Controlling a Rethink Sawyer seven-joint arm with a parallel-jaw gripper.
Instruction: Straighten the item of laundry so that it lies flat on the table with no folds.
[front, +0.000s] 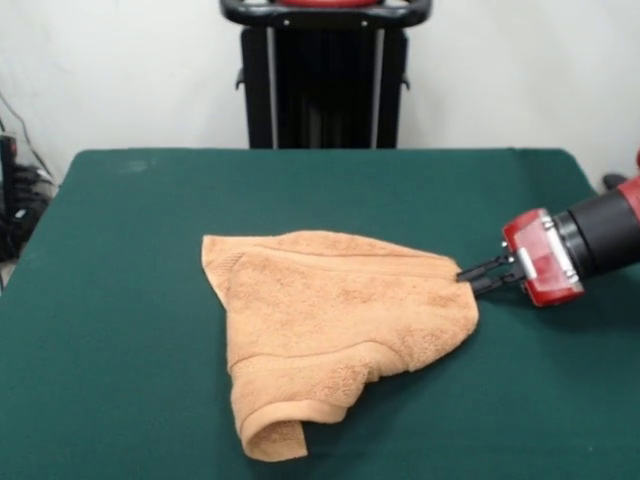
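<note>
Reaching: the red and black arm's gripper (468, 277) comes in level from the picture's right, its thin black tips at the edge of the light orange-tan terry-cloth towel (335, 325).
Grip: tips look pinched together on that edge, with cloth held between them.
Towel from tool: nearly all of it lies beyond the tips, away from the wrist, crumpled and folded over itself, one corner rolled.
Long axis: roughly in line with the gripper.
Surface: smooth dark green cloth table (120, 300), bare behind the wrist, giving room to pull.
</note>
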